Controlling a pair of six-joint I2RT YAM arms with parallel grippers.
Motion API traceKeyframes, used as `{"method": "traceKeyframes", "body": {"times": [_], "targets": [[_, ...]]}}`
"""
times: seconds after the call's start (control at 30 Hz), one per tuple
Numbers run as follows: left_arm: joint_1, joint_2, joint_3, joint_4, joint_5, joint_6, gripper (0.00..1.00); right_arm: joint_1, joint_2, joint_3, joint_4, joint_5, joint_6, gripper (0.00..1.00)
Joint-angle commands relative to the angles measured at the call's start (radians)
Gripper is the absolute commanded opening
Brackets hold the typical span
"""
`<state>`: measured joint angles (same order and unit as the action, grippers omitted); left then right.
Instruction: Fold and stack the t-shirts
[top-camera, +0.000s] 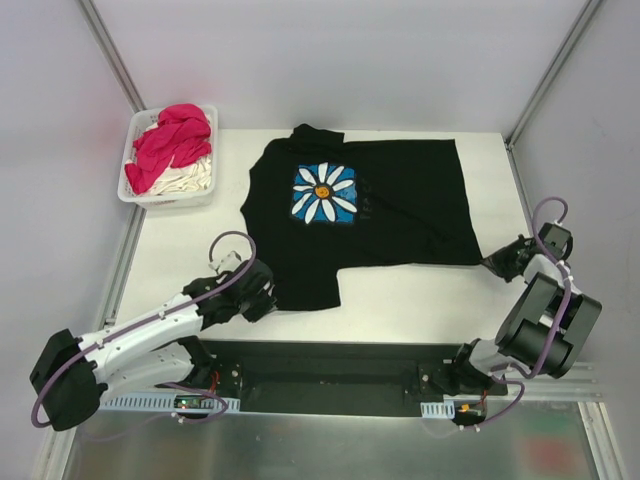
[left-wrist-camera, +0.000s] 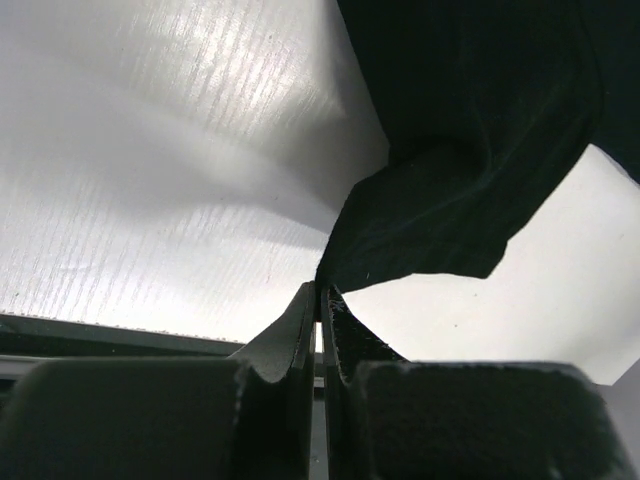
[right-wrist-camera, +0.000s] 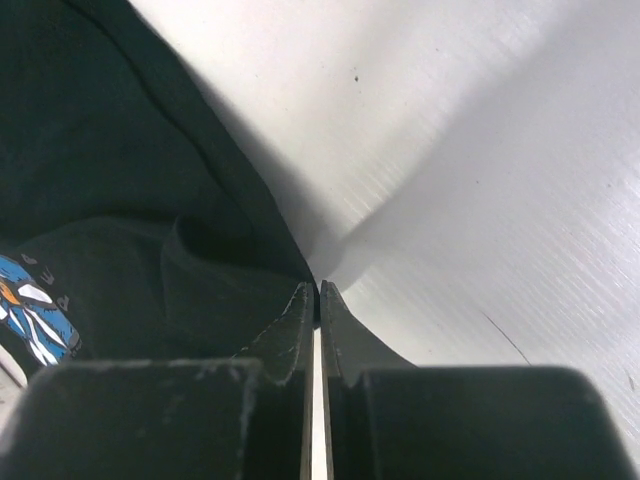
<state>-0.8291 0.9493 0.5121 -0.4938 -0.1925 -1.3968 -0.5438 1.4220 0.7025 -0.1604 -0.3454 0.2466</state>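
A black t-shirt (top-camera: 380, 215) with a white daisy on a blue square (top-camera: 324, 193) lies spread on the white table. My left gripper (top-camera: 268, 297) is at its near left corner, shut on the sleeve of the black t-shirt (left-wrist-camera: 440, 210), which lifts off the table from the fingertips (left-wrist-camera: 304, 300). My right gripper (top-camera: 492, 264) is at the shirt's near right corner, shut on the edge of the black t-shirt (right-wrist-camera: 130, 200). Magenta-pink (top-camera: 172, 142) and cream (top-camera: 192, 178) t-shirts lie bunched in the basket.
A white plastic basket (top-camera: 136, 196) stands at the table's far left corner. Grey enclosure walls and metal posts (top-camera: 110, 52) ring the table. A black base rail (top-camera: 330, 372) runs along the near edge between the arm bases.
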Motion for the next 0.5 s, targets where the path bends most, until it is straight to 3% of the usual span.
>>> {"method": "traceKeyframes", "body": {"times": [0.0,0.47], "targets": [[0.013,-0.066,0.046,-0.107,-0.041,0.021,0.00,-0.024,-0.052,-0.020,-0.039,0.013,-0.007,0.01],[0.015,-0.182,0.135,-0.253,-0.090,0.053,0.00,-0.038,-0.093,0.011,-0.117,-0.050,0.006,0.01]]}}
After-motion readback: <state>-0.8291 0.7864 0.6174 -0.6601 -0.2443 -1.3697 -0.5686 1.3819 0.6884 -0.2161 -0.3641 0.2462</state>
